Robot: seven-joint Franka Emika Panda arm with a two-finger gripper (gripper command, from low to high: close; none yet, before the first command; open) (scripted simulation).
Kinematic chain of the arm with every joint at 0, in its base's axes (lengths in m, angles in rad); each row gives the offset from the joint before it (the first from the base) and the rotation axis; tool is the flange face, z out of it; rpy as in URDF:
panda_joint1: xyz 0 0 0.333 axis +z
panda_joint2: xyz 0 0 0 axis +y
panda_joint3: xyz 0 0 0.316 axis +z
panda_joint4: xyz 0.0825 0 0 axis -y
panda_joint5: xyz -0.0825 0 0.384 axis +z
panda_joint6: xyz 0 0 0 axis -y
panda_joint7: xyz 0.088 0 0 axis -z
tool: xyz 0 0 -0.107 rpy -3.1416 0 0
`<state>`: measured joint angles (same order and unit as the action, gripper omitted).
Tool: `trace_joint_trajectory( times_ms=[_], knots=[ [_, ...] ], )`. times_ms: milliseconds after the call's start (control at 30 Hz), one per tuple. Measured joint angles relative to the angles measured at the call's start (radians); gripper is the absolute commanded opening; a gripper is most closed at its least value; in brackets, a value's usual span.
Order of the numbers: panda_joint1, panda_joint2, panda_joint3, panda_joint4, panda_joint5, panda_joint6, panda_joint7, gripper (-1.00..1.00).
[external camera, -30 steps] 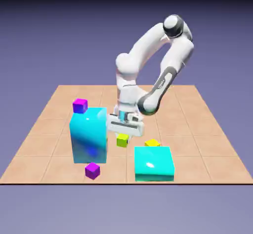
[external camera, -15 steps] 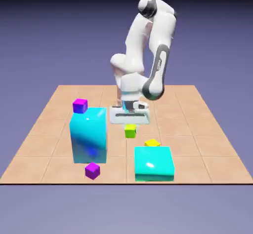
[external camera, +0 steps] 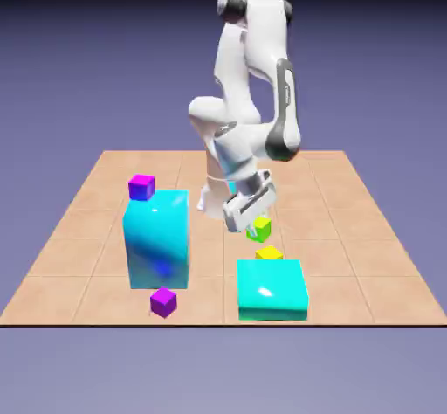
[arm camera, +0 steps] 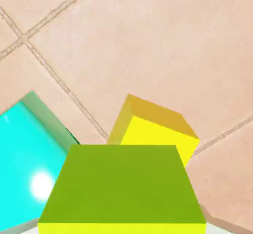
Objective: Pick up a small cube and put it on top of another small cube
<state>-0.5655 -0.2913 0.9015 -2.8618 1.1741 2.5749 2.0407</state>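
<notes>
My gripper [external camera: 258, 230] is shut on the small yellow-green cube [external camera: 260, 228] and holds it in the air, just above and slightly behind the pure-yellow small cube [external camera: 269, 252] on the table. In the hand view the yellow-green cube [arm camera: 123, 188] fills the bottom middle and hides both fingertips. Beyond it sits the yellow cube [arm camera: 155, 127], a little to the right of centre, with floor tiles all round.
A flat cyan block [external camera: 271, 288] lies right in front of the yellow cube; its corner [arm camera: 27, 159] shows in the hand view. A tall cyan block [external camera: 157, 238] stands at the exterior view's left, with purple cubes on top of it [external camera: 141, 187] and before it [external camera: 163, 301].
The arm lifted the yellow-green cube off the table and carried it toward the exterior view's right, to just above the yellow cube. The hand has tilted.
</notes>
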Motion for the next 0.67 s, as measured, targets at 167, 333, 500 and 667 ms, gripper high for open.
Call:
trace_joint_trajectory(
  times_ms=[167, 333, 500, 667],
  knots=[
    [0.140, 0.037, -0.181, 0.020, -0.213, -0.059, -0.206, -1.00],
    [0.206, 0.117, -0.233, 0.027, -0.263, 0.000, -0.306, -1.00],
    [0.230, 0.298, -0.214, 0.046, -0.213, 0.169, -0.360, -1.00],
    [0.235, 0.375, -0.206, 0.054, -0.192, 0.240, -0.383, 1.00]
  ],
)
